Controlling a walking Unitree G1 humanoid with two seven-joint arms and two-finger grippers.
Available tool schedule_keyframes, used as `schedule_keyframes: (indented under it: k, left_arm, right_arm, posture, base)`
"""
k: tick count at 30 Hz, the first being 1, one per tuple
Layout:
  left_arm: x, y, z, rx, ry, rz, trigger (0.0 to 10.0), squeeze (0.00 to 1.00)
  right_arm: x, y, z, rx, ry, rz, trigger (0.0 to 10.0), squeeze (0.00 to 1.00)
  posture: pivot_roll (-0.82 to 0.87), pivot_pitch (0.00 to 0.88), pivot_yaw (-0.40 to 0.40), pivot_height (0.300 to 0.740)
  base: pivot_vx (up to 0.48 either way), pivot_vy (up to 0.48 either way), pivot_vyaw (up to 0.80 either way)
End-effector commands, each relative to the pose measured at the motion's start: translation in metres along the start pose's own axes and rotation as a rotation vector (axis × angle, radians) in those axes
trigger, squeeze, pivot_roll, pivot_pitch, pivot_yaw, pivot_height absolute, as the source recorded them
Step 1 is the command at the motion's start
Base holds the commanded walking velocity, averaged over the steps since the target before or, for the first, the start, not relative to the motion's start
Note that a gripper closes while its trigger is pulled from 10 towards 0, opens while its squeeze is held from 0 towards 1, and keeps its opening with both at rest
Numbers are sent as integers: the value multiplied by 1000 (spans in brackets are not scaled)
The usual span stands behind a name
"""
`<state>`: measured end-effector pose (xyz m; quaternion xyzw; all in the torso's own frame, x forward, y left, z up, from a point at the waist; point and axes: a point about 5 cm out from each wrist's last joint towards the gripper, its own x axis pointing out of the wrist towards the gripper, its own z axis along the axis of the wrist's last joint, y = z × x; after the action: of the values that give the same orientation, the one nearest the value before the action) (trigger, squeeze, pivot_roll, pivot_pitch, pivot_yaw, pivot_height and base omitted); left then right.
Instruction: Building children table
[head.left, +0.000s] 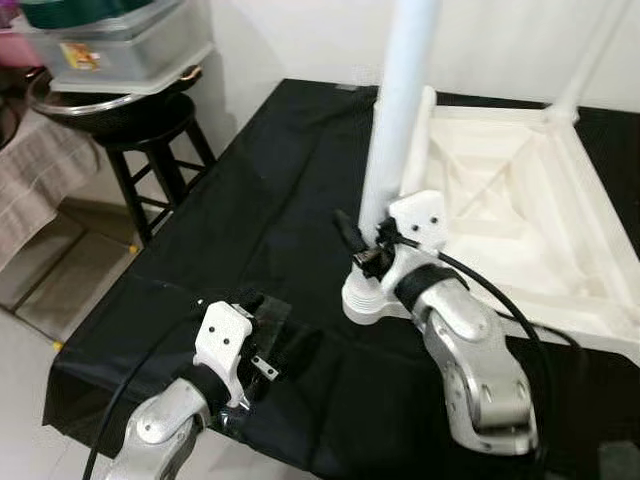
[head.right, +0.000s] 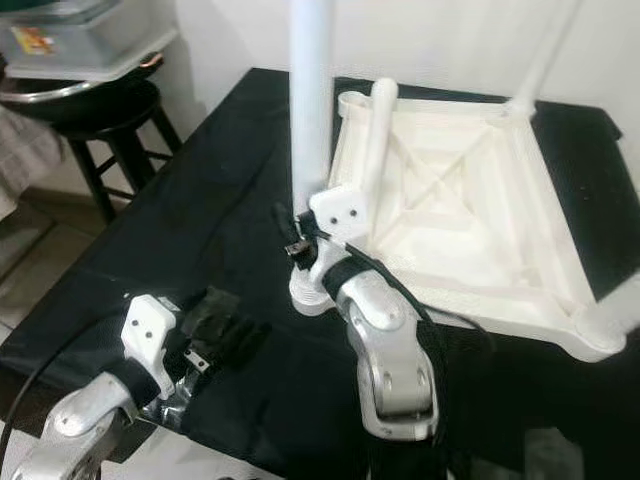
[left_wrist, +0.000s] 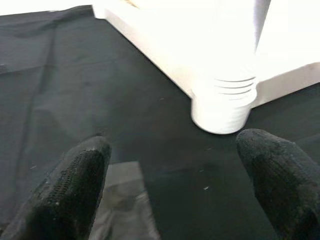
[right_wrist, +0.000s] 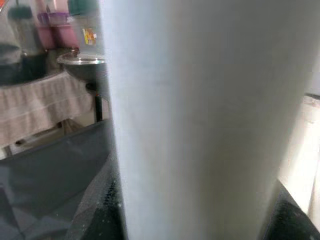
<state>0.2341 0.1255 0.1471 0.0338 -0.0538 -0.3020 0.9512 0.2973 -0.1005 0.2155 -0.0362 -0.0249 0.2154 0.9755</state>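
Observation:
A white children's table (head.left: 520, 200) lies upside down on a black cloth (head.left: 260, 190). Its near-left leg (head.left: 400, 100) stands upright in a ribbed corner socket (head.left: 365, 300). My right gripper (head.left: 365, 245) is shut on this leg just above the socket; the leg's pale shaft (right_wrist: 200, 115) sits between the dark fingers in the right wrist view. My left gripper (head.left: 262, 335) rests low over the cloth near the front edge, left of the socket, open and holding nothing. Its black fingertips (left_wrist: 70, 195) frame the socket (left_wrist: 222, 102) ahead. Other legs (head.right: 378, 140) rise from further corners.
A black stool (head.left: 150, 140) stands off the table's left, carrying a metal bowl and a plastic container (head.left: 110, 45). The cloth's front-left edge (head.left: 90, 330) drops to a tiled floor. A black cable (head.left: 520, 320) runs along my right arm.

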Motion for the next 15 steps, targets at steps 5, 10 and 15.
schedule_keyframes:
  k: [5,10,15]
  left_arm:
    - [0,1,-8,-7,22,36,10000,0]
    - [2,0,-10,-11,22,28,10000,0]
    - [4,-2,-12,-12,24,21,10000,0]
  right_arm:
    - [-7,-22,-4,0,13,280,10000,1000]
    - [-15,-30,-6,-125,45,502,10000,0]
    - [-7,-52,-9,-120,70,557,10000,0]
  posture:
    - [61,236,58,740]
    - [62,225,56,740]
    - [70,208,48,740]
  base:
    - [0,0,0]
    - [0,0,0]
    - [0,0,0]
